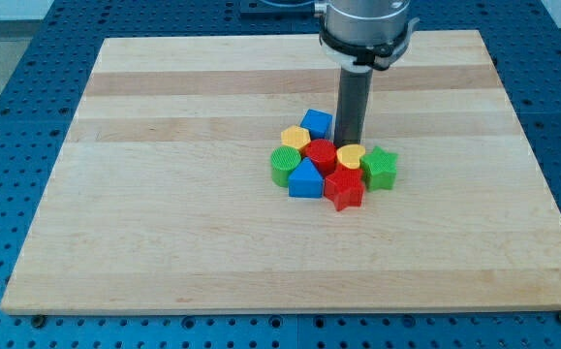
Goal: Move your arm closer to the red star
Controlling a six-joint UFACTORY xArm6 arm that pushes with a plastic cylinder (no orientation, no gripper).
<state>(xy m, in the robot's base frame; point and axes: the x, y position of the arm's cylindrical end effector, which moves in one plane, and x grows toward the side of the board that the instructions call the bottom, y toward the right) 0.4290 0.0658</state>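
Observation:
The red star (344,189) lies at the bottom of a tight cluster of blocks near the middle of the wooden board (164,194). My tip (347,144) stands at the cluster's top edge, just above the yellow heart (351,155) and right of the blue cube (317,124). The red star is a short way below the tip, with the yellow heart between them. A red cylinder (321,155) sits left of the heart.
The cluster also holds a yellow hexagon (295,137), a green cylinder (284,166), a blue triangle block (306,179) and a green star (380,167). The board rests on a blue perforated table (9,97).

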